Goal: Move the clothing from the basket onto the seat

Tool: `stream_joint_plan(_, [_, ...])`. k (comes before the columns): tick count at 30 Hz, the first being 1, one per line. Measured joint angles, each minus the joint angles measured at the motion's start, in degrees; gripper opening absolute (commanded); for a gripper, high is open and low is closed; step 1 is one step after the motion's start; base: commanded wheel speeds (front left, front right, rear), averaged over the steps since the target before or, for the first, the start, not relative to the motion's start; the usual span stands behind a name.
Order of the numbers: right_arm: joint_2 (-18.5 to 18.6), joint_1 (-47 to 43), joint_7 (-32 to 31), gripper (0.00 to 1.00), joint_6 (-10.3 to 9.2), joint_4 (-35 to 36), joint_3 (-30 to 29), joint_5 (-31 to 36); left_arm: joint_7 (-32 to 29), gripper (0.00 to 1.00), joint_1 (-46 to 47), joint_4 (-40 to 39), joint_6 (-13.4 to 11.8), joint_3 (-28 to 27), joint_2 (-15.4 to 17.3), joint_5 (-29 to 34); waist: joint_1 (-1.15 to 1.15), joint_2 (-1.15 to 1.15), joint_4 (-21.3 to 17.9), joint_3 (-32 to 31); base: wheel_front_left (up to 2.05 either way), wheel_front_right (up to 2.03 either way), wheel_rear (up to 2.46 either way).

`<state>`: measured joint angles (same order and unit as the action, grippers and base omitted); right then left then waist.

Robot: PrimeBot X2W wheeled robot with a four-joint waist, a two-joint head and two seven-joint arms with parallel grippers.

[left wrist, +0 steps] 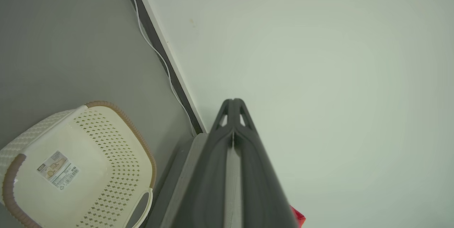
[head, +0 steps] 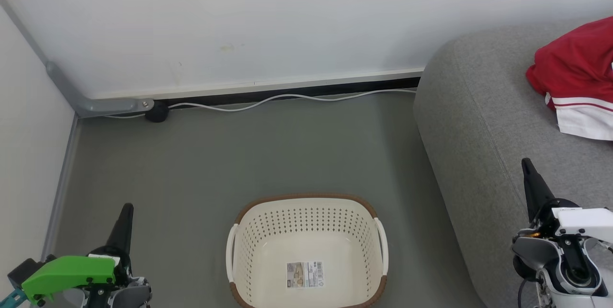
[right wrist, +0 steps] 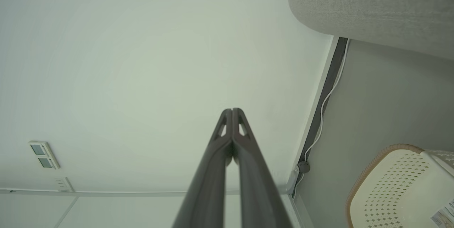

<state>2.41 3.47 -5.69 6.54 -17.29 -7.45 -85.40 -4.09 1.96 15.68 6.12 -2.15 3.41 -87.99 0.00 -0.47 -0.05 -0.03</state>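
Looking done: basket (head: pixel 306 196) empty, clothing (head: pixel 574 73) on seat (head: pixel 479 131) nr its wall-side edge. L fingers (head: pixel 125 222) & R fingers (head: pixel 531 178) closed, empty. You've no pick left; verify, park arms.

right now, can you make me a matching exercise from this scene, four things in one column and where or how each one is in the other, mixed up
Things:
1. basket
2. clothing
3. cable
4. left gripper

Place or state:
a. lying on the sofa
b. standing on the floor, no clothes inside
c. shut, holding nothing
d. running along the foot of the wall

Right pairs: 1-b, 2-a, 3-d, 4-c
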Motion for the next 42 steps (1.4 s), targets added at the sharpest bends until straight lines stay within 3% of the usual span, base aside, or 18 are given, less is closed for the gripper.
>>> stream_joint_plan(8, [-0.1, 0.2, -1.2, 0.0, 0.22, 0.3, -1.1, -5.8, -1.5, 0.0, 1.5, 0.3, 0.8, -1.5, -0.7, -4.1, 0.0, 0.0, 0.0, 0.2, 0.0, 0.0, 0.0])
stream_joint_plan(42, [-0.2, 0.3, -1.2, 0.0, 0.45, 0.9, -0.9, -5.9, -1.5, 0.0, 1.6, 0.4, 0.9, -1.7, -0.8, -4.1, 0.0, 0.0, 0.1, 0.2, 0.0, 0.0, 0.0])
